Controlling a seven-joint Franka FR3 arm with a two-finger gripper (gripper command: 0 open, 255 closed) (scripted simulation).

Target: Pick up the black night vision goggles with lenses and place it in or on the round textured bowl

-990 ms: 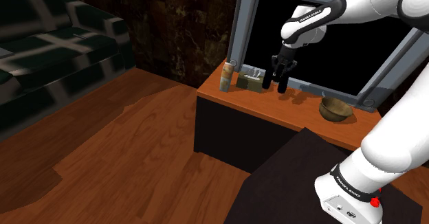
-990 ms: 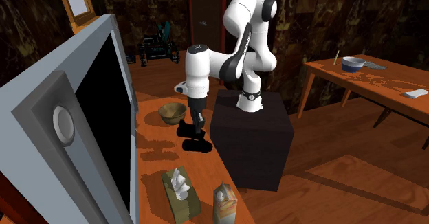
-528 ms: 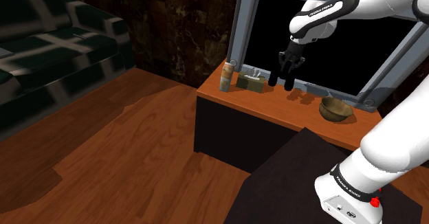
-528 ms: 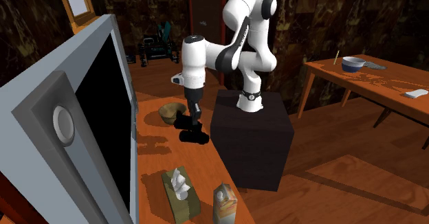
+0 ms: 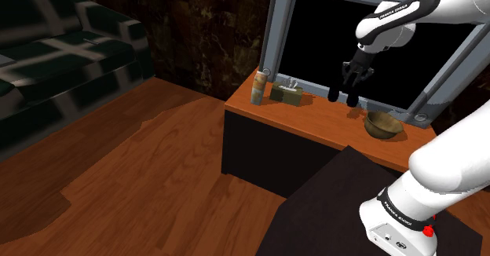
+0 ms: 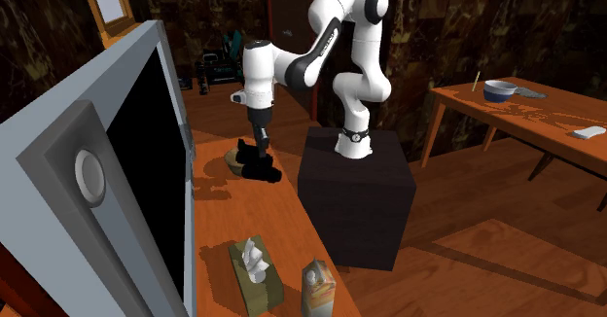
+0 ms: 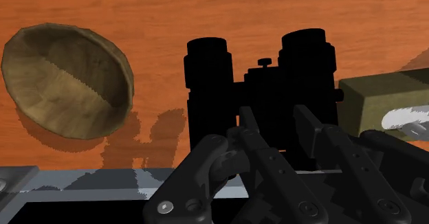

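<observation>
You have the jaws clamped across the goggles' [image 7: 261, 95] middle, held above the counter [image 7: 206, 9] (high enough, I judge, to clear the rim) beside the bowl [image 7: 65, 78].

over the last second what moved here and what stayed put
The tool, shut on the black goggles throughout, carried them toward the shoulder view's right, away from the tissue box and up close to the bowl. They hang above the cabinet top, beside the bowl and not yet over it. The bowl, tissue box and carton stayed where they were.
</observation>
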